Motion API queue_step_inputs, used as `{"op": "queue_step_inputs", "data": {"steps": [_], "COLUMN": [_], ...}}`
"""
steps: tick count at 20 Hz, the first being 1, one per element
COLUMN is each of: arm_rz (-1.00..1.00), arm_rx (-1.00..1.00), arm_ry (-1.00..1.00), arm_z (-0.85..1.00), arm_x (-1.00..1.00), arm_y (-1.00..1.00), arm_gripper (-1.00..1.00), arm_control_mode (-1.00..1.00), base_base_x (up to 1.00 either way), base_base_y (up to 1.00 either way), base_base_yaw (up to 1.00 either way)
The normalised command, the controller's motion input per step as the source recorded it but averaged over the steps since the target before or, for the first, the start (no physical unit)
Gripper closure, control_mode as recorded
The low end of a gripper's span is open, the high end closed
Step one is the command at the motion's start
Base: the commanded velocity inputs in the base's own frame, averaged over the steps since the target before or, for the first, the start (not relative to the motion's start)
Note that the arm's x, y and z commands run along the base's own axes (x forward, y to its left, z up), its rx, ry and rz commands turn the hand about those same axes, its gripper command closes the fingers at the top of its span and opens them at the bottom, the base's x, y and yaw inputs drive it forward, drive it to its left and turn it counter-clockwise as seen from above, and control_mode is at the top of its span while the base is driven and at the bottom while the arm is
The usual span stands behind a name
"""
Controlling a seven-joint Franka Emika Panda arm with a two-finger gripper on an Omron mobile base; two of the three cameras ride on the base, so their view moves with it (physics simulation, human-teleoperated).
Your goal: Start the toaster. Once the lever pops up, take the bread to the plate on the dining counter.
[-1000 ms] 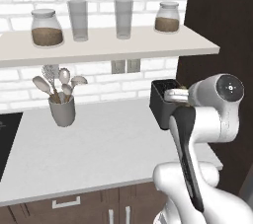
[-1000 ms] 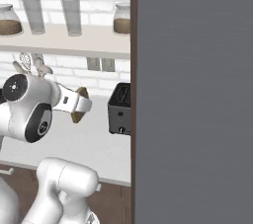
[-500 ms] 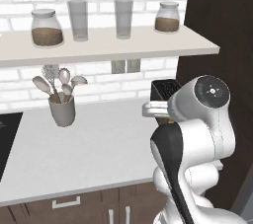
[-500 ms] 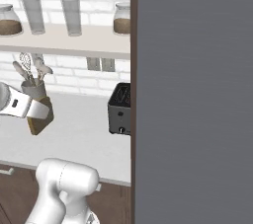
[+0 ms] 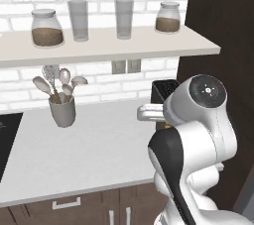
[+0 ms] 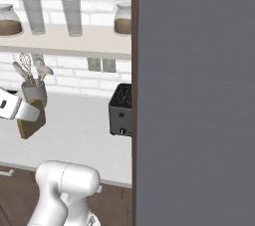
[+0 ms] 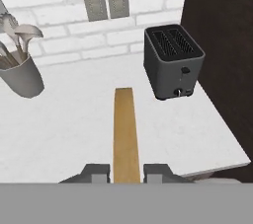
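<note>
While claw [image 7: 126, 172] pinches flat tan bread [image 7: 125, 134] edge-on, boxy black toaster [image 7: 173, 61] sits apart.

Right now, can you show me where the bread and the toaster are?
bread [image 7: 124, 134], hand view, middle of its thin edge.
toaster [image 7: 173, 62], hand view, its front face.

The toaster [image 7: 174, 61] stands on the surface [image 7: 89, 124] by the wall; the bread [image 7: 125, 134] hangs left of it; the utensil holder [image 7: 21, 74] sits farther left.

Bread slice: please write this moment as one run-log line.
gripper: shut on bread | bread: out of toaster, edge-on above worktop | plate: not reached
</note>
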Motion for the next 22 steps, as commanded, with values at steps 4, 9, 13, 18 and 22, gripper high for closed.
{"op": "queue_step_inputs", "data": {"steps": [4, 9, 13, 18, 22], "arm_rz": [0.0, 0.0, 0.0, 0.0, 0.0], "arm_rx": [0.0, 0.0, 0.0, 0.0, 0.0], "arm_ry": [0.0, 0.0, 0.0, 0.0, 0.0], "arm_z": [0.0, 0.0, 0.0, 0.0, 0.0], "arm_x": [0.0, 0.0, -0.02, 0.0, 0.0], "arm_y": [0.0, 0.0, 0.0, 0.0, 0.0], "arm_gripper": [1.0, 1.0, 1.0, 1.0, 1.0], "arm_control_mode": [-1.0, -1.0, 1.0, 1.0, 1.0], "base_base_x": [0.0, 0.0, -0.06, -0.6, -0.66], "base_base_y": [0.0, 0.0, 0.0, 0.0, 0.0], "base_base_yaw": [0.0, 0.0, 0.0, 0.4, 0.86]}}
